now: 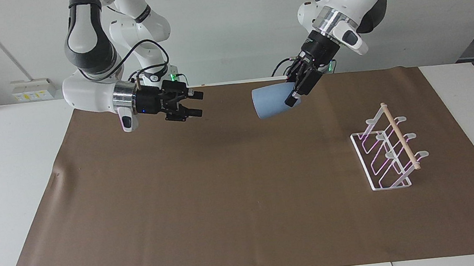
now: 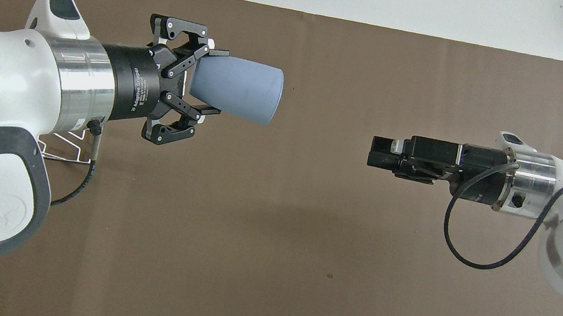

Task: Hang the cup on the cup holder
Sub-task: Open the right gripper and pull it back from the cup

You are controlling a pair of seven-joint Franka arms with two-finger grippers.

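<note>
light-blue cup point(image 1: 272, 101), white cup holder point(image 1: 387, 155), brown mat point(image 1: 234, 195)

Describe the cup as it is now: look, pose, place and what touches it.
The cup is a small, matte, light-blue tumbler without a handle, tapering to a narrower base. It is up in the air over the brown mat, tipped on its side with the mouth slanting down toward the right arm's end. The left hand is shut on its narrow base end; nothing else touches it. The open right hand is apart from it. It is not on the cup holder.
</note>
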